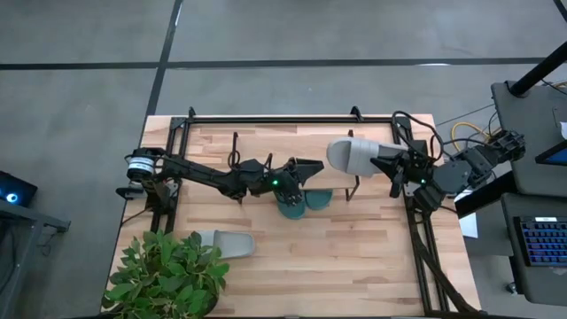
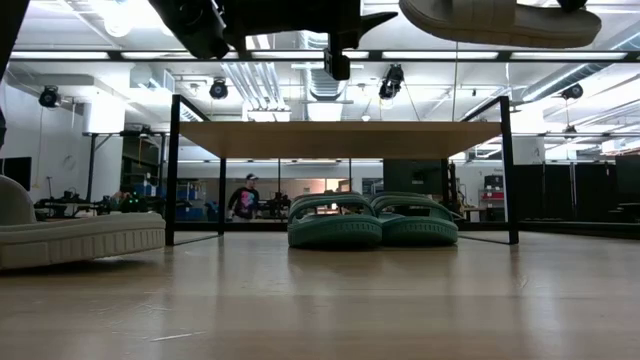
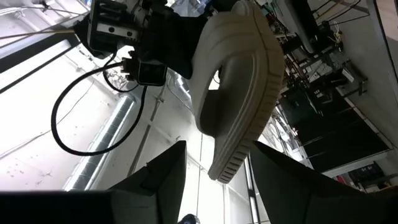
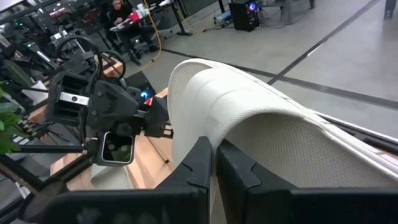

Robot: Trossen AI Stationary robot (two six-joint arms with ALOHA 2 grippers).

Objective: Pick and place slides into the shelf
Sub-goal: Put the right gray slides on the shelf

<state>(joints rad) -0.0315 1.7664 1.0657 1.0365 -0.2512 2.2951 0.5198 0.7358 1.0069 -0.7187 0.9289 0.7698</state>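
Near edge of the table (image 1: 354, 266): a potted plant (image 1: 164, 275) occupies the left corner, with one pale grey slide (image 1: 226, 243) lying flat just beside it; the rest of the near boards are bare wood. Mid-table: the shelf (image 2: 340, 138) stands on thin black legs, and the two teal slides (image 2: 372, 222) sit side by side beneath its top board, touching each other. Above the shelf: the left gripper (image 1: 306, 168) hovers with its fingers parted and nothing between them, pointing toward the right arm. The right gripper (image 1: 383, 162) has its fingers pressed together on the edge of the second pale grey slide (image 1: 352, 156), held raised above the shelf top, toe toward the left gripper. Far background: a person (image 2: 243, 198) stands in the room beyond the table.
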